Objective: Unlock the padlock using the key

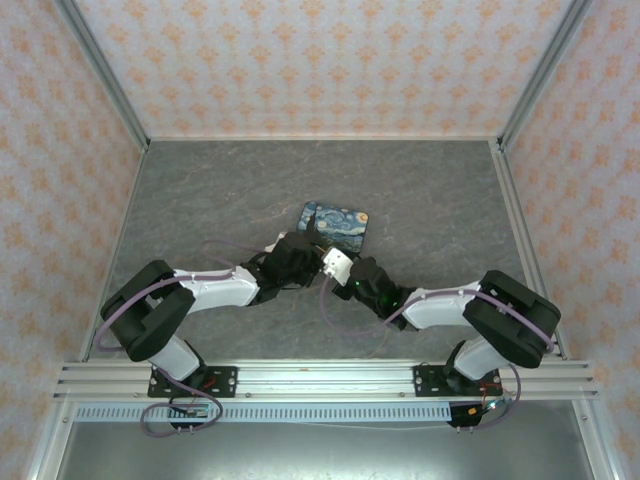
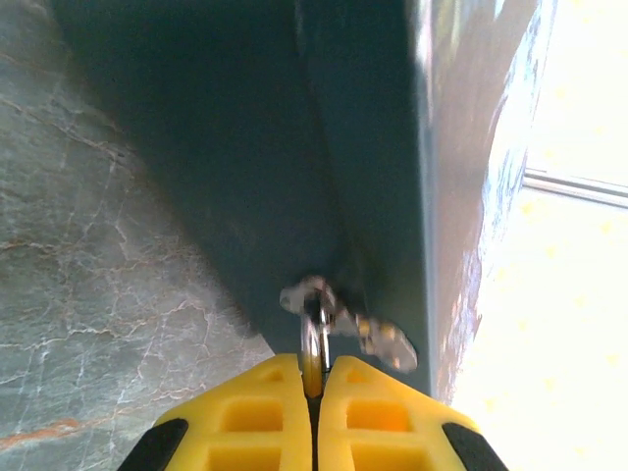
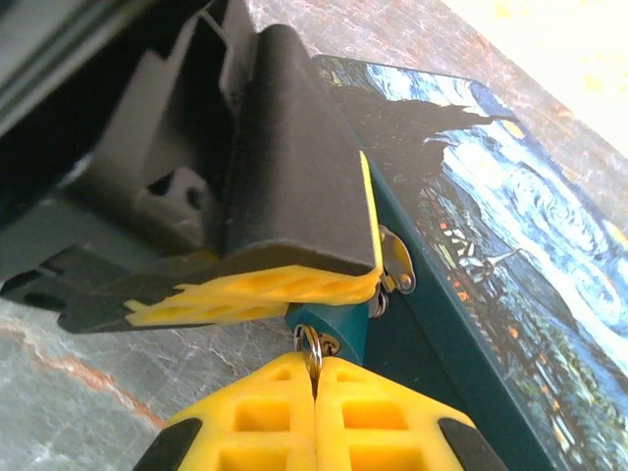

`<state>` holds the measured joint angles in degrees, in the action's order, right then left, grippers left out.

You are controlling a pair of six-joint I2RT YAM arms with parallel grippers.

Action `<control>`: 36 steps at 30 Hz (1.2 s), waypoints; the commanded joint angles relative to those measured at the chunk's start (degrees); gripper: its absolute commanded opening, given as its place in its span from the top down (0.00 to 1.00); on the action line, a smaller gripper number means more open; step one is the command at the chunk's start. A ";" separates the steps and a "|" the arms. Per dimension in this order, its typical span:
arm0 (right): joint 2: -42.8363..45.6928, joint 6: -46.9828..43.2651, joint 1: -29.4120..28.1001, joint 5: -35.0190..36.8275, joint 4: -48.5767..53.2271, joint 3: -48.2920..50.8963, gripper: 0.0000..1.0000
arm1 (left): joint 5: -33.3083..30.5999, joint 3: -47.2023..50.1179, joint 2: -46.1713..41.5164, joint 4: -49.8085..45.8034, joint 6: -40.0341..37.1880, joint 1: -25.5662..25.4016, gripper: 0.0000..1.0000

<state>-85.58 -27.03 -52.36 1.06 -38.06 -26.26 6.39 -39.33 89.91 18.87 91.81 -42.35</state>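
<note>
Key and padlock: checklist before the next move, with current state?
1. Right jaws shut on the ring of the key: ok.
2. Left jaws shut on the metal loop of the padlock: ok.
3. Key blade seated in the padlock: cannot tell, the left jaws cover it.
4. Loop threaded through the latch on the blue box: ok.
5. Blue box lying flat on the table: ok.
</note>
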 commanded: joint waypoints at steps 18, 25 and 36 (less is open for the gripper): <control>-3.92 33.00 2.52 -3.79 -11.26 -0.14 1.00 | -0.60 -0.04 -0.83 2.24 -1.25 -0.76 0.92; -0.39 42.12 4.08 -4.40 -5.30 -0.23 1.00 | -3.24 0.26 -3.60 -3.12 -4.06 -0.14 0.61; -2.76 68.85 5.25 -7.55 -9.81 4.28 1.00 | -10.27 -0.96 -14.52 -18.98 -12.30 0.64 0.40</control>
<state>-87.05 31.14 -47.42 -4.99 -43.81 -23.90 1.50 -39.18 78.81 8.29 84.18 -42.22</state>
